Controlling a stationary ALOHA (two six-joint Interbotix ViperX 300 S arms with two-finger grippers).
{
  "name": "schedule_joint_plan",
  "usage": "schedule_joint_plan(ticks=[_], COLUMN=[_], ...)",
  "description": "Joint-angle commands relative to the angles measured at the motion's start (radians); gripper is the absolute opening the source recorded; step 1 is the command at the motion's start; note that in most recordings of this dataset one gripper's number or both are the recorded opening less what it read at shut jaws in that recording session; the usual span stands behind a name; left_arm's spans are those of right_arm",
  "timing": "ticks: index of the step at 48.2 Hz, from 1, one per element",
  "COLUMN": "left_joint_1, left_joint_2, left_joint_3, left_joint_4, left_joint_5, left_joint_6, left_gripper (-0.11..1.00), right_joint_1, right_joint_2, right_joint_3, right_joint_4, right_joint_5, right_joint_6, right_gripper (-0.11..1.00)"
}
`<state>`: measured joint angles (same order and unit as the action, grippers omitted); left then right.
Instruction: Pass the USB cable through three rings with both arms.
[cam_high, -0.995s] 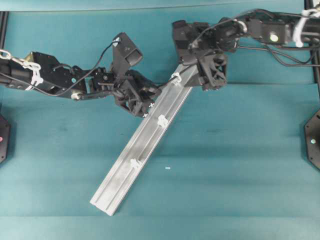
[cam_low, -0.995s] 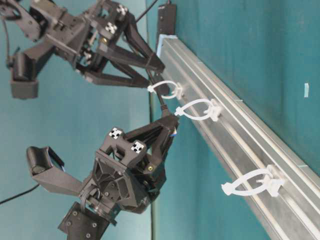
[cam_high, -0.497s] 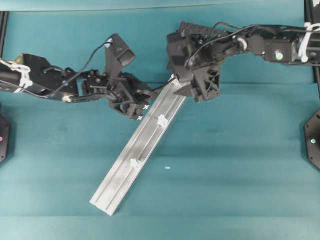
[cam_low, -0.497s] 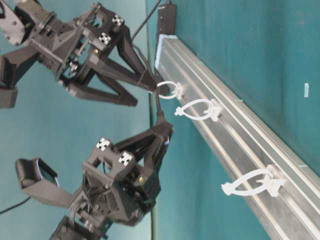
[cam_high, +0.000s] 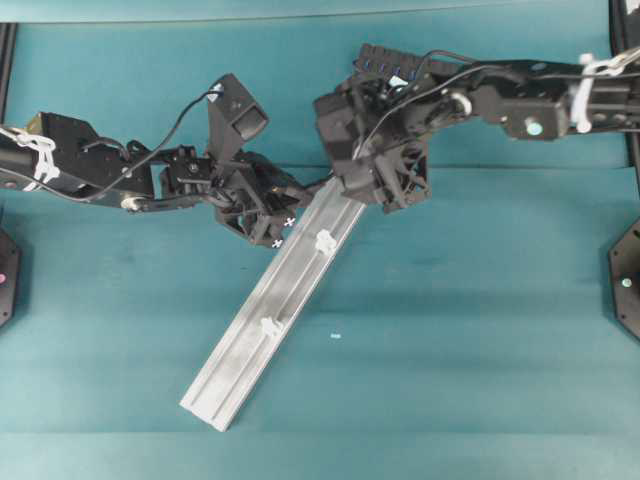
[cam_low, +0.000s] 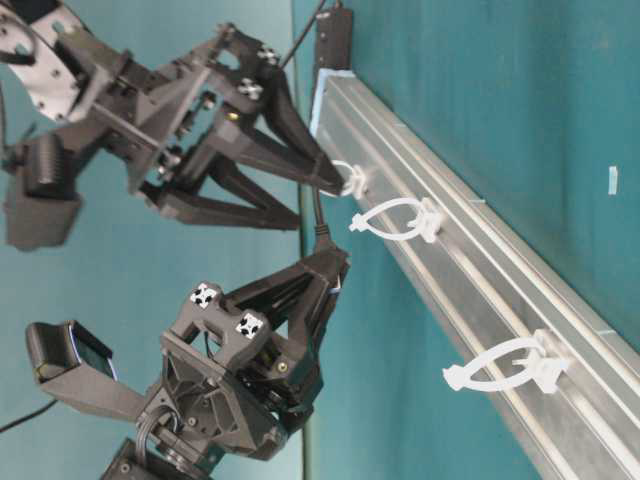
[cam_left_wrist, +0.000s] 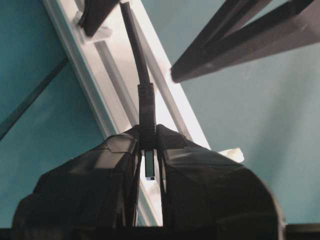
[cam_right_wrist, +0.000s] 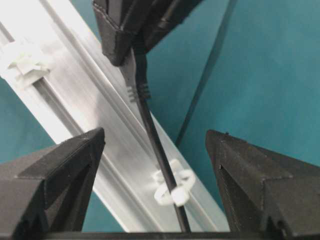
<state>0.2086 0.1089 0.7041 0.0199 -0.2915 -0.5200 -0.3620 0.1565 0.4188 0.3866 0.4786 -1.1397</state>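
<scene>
The overhead view looks straight down on the whole table, the table-level view sights close along the rail (cam_low: 470, 260) toward 11 o'clock, and both wrist views look closely past their fingers at its first ring (cam_right_wrist: 172, 187).

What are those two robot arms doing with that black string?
They are threading a USB cable through white rings on a silver rail. The left gripper pinches the plug, and the cable already runs through the first ring. The right gripper hangs wide open around the cable, not holding it.
</scene>
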Motion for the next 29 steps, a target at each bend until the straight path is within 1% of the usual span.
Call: schedule_joint_plan(ticks=[1, 7, 12, 13, 16, 19, 22, 24, 26, 29], left_joint_1=[-0.008, -0.006, -0.006, -0.006, -0.006, -0.006, -0.006, -0.006, -0.008, -0.006], left_joint_2=[-0.020, -0.018, -0.018, -0.017, -0.017, -0.017, -0.017, -0.017, -0.015, -0.015], left_joint_3=[-0.018, -0.020, -0.025, -0.025, -0.028, -0.028, -0.028, -0.028, -0.028, -0.026], left_joint_4=[0.003, 0.003, 0.003, 0.003, 0.003, 0.003, 0.003, 0.003, 0.003, 0.003], left_joint_5=[-0.008, -0.008, -0.008, -0.008, -0.008, -0.008, -0.008, -0.008, -0.009, -0.017], left_joint_6=[0.002, 0.002, 0.002, 0.002, 0.002, 0.002, 0.002, 0.002, 0.003, 0.006], left_gripper=[0.08, 0.08, 0.08, 0.08, 0.08, 0.08, 0.08, 0.08, 0.08, 0.08], right_joint_1=[0.015, 0.018, 0.023, 0.025, 0.031, 0.038, 0.044, 0.046, 0.046, 0.046], right_joint_2=[0.006, 0.017, 0.020, 0.020, 0.020, 0.020, 0.020, 0.020, 0.020, 0.020], right_joint_3=[-0.021, -0.032, -0.035, -0.035, -0.037, -0.037, -0.037, -0.037, -0.035, -0.037], right_joint_4=[-0.028, -0.052, -0.078, -0.084, -0.101, -0.115, -0.117, -0.117, -0.117, -0.117], right_joint_5=[-0.002, -0.003, -0.003, -0.003, -0.002, 0.002, 0.005, 0.005, 0.005, 0.005], right_joint_6=[0.012, 0.012, 0.011, 0.011, 0.011, 0.011, 0.011, 0.011, 0.011, 0.011], right_gripper=[0.84, 0.79, 0.69, 0.66, 0.53, 0.36, 0.20, 0.12, 0.07, 0.07])
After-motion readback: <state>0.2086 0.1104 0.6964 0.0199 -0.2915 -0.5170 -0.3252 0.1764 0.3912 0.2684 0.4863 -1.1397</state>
